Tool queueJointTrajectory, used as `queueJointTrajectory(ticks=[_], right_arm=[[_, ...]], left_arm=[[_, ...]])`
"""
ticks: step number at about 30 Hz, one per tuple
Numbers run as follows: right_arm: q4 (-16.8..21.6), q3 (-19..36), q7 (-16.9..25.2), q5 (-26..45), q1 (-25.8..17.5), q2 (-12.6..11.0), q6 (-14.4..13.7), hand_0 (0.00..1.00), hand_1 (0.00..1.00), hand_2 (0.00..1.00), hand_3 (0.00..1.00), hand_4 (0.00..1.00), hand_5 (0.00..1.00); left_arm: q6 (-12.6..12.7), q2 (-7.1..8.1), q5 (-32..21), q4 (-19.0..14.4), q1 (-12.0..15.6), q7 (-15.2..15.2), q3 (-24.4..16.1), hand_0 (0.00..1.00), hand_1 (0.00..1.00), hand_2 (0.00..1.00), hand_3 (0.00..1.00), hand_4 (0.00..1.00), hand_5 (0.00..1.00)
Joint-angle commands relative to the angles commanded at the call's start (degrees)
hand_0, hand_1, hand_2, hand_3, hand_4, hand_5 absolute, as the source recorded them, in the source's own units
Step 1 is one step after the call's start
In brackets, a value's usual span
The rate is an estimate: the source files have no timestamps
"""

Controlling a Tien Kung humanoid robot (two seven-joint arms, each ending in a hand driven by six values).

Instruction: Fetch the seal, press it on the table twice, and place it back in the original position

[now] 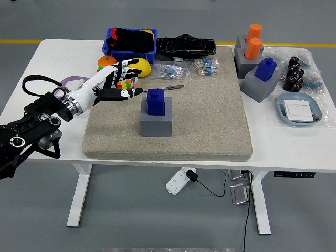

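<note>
Fingers of the left robot hand spread empty beside the blue seal.

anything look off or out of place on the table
Mostly tidy. The blue seal sits upright in its grey block holder on the beige mat. One oddity: a second grey block with a blue seal stands tilted by the mat's right edge.

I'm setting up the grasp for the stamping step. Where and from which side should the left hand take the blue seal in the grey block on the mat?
Probably grip the blue seal by its exposed upper part, from the left and slightly above. Its base sits sunk in the grey block, and the left hand hangs open just left of it.
</note>
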Motion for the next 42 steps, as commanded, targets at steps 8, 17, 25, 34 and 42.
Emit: queueJointTrajectory(ticks=[8,17,25,34,42], right_arm=[[0.04,-0.61,0.03,0.22,0.30,-0.05,0.01,0.757,0.672,0.665,0.615,0.760,0.495],[0.02,-1.28,0.05,0.45,0.34,-0.09,0.02,0.757,0.672,0.665,0.615,0.760,0.493],[0.04,-1.79,0.08,0.59,0.29,-0.20,0.03,0.757,0.672,0.665,0.616,0.760,0.493],[0.05,-1.61,0.09,0.57,0.36,-0.04,0.03,0.757,0.672,0.665,0.616,0.760,0.494],[0.02,-1.63,0.09,0.51,0.34,0.04,0.04,0.757,0.672,0.665,0.615,0.760,0.494]], left_arm=[[0.73,-2.90,-0.14,2.06,0.21,0.17,1.49,0.912,0.850,0.813,0.965,0.842,0.176],[1.05,-5.80,-0.68,3.94,1.56,0.86,2.25,0.910,0.847,0.809,0.962,0.852,0.136],[1.31,-7.07,-0.93,4.68,1.78,0.95,2.05,0.908,0.847,0.805,0.960,0.855,0.130],[2.47,-7.67,-0.61,5.56,1.33,0.58,2.53,0.899,0.829,0.779,0.953,0.792,0.002],[3.47,-8.00,-0.42,6.01,1.26,0.41,2.48,0.885,0.799,0.732,0.948,0.768,0.002]])
